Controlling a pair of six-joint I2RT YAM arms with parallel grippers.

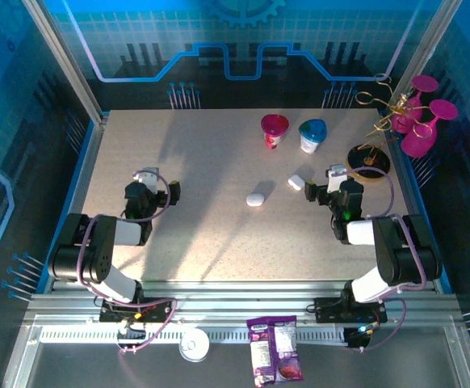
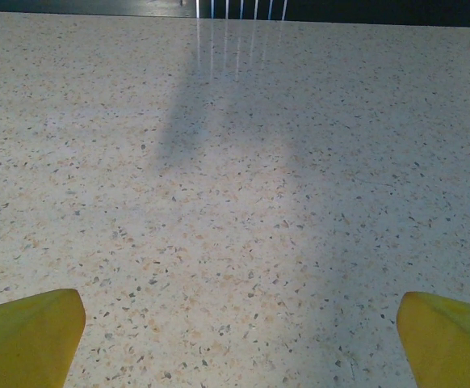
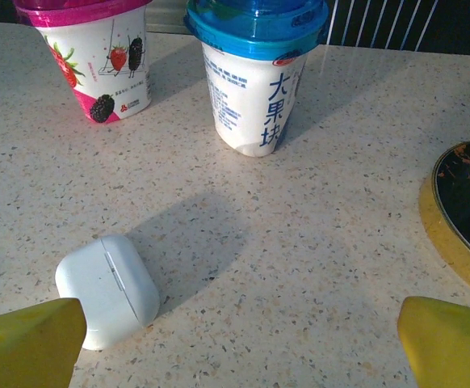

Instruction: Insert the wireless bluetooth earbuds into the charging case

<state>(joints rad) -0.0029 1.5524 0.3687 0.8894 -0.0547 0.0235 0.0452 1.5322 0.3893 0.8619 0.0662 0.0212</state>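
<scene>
Open worktop (image 2: 235,202) is faced by the spread left pincer (image 2: 239,323).
A case (image 3: 106,287) is seen just ahead of the spread right pincer (image 3: 239,323), leftward.

Table layout, two arms at the near edge
On table (image 1: 203,242): left cup (image 1: 274,129) and right cup (image 1: 312,134) side by side at far right-centre; stand (image 1: 370,158) right of the cups, near the right edge; centre case (image 1: 255,199) mid-table; right case (image 1: 297,182) right of and slightly behind it, before the cups, beside the left finger of right gripper (image 3: 239,343); left gripper (image 2: 235,339) well apart at left; bag (image 1: 275,349) and disc (image 1: 193,346) off the table, before its near edge, between the arm bases
</scene>
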